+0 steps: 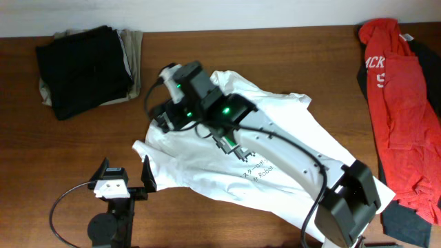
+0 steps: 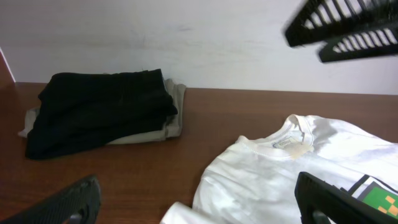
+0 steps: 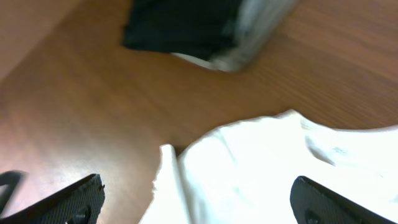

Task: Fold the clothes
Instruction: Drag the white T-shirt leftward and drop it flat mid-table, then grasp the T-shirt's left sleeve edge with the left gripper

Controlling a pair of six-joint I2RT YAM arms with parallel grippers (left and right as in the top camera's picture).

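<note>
A white T-shirt (image 1: pixel 186 162) lies rumpled on the desk (image 1: pixel 69 158), with the jaws of the right arm (image 1: pixel 289 151) spread over its edge and the jaws of the left arm (image 1: pixel 114 187) spread beside it.

The right claw (image 1: pixel 162 118) hangs over the white T-shirt (image 1: pixel 303 131), left claw (image 1: pixel 125 172) spread beside it.

The white T-shirt (image 1: pixel 303 131) is thin, crumply matt cloth; the table (image 1: pixel 69 151) is smooth brown wood.
</note>
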